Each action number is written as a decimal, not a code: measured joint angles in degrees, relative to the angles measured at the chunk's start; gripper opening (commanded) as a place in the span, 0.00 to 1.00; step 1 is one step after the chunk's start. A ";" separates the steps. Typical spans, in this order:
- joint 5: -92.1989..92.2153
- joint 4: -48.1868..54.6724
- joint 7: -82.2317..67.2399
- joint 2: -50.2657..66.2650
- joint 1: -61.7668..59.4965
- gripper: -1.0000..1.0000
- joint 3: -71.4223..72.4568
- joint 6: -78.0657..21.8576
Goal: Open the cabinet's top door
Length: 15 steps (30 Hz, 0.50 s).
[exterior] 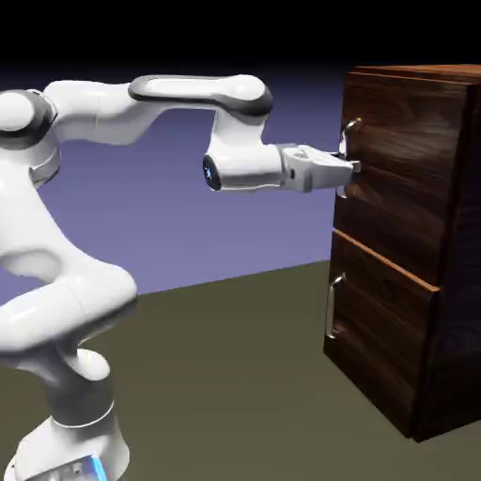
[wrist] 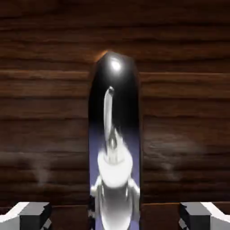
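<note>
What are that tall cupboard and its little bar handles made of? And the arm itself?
The cabinet looks like dark walnut wood: brown grain streaks run across its panels, with a soft sheen. The top door's handle seems polished metal: it mirrors the arm and the backdrop. The lower handle is a similar silver bar. The arm looks like glossy white plastic or painted casing, with dark joint bands.

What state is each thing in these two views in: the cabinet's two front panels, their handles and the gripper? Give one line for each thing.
top door: closed, flush with the cabinet.
top handle: upright bar, between the gripper's tips.
lower panel: closed.
lower handle: untouched.
gripper: level, at the top handle, still open around it.
</note>
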 measured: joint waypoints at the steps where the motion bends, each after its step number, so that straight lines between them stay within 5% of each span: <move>1: -0.18 -0.77 -1.55 1.10 2.08 0.00 -1.70 -0.48; 15: 0.54 -5.77 -21.96 11.57 31.15 0.00 -27.71 -1.42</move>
